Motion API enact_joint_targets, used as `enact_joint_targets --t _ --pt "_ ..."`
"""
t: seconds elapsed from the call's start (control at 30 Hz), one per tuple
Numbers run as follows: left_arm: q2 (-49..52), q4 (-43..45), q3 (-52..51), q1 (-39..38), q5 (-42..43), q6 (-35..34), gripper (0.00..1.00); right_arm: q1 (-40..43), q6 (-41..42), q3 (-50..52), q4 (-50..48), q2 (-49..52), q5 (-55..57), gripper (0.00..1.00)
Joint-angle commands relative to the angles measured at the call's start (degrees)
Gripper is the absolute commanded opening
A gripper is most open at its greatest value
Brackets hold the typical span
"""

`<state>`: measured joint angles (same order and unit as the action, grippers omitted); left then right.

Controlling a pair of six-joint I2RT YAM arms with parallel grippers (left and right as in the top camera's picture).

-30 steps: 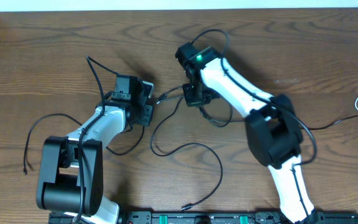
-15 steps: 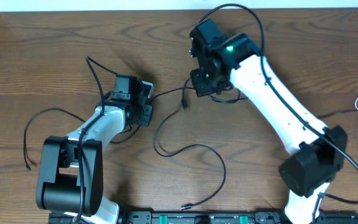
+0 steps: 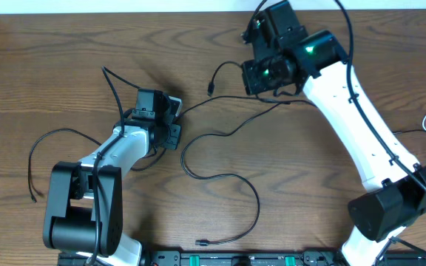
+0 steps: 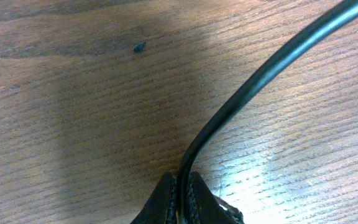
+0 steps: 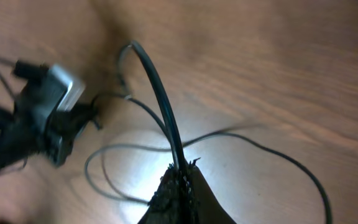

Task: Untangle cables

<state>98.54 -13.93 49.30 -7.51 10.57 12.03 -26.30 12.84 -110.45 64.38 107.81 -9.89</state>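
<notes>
Overhead shows the left claw [image 4: 184, 198] and right claw [image 5: 180, 183] each clenched on black cables [image 4: 272, 62] over the desk [image 3: 50, 66].

There are no words, numbers, labels or brand names to read in any view. Nothing is printed on the cables [image 4: 272, 64] or on the brown wood tabletop [image 3: 50, 74].
</notes>
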Motion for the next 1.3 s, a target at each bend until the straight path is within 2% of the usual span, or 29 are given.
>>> enact_joint_targets --t 0.0,0.17,0.43,0.63,0.77,0.9,1.07,1.27 --pt "0.59 -0.28 -0.50 0.31 -0.55 -0.28 0.08 2.62 5.09 0.09 -0.70 -1.64 6.75 0.01" --pt "0.59 -0.26 -0.50 0.31 -0.55 -0.28 0.08 5.33 9.11 0.09 -0.72 -1.64 13.94 0.01" --pt "0.59 -0.26 -0.50 0.31 -0.55 -0.28 0.08 7.15 9.42 0.09 -0.76 -1.64 21.11 0.05" --pt "0.59 -0.26 -0.50 0.31 -0.55 -0.28 0.08 7.15 9.40 0.11 -2.03 -1.40 22.18 0.12" --pt "0.59 -0.26 -0.50 0.31 -0.55 -0.28 0.08 7.15 9.40 0.35 -2.05 -1.29 22.25 0.42" --pt "0.59 -0.26 -0.50 0.31 -0.55 -0.28 0.08 7.08 9.40 1.11 -1.81 -1.29 22.21 0.63" --pt "0.59 -0.26 -0.50 0.31 -0.55 -0.28 0.08 7.08 9.38 2.38 -0.57 -1.29 20.55 0.75" --pt "0.59 -0.15 -0.50 0.31 -0.55 -0.28 0.08 6.05 6.10 5.57 2.73 -1.29 12.68 0.83"
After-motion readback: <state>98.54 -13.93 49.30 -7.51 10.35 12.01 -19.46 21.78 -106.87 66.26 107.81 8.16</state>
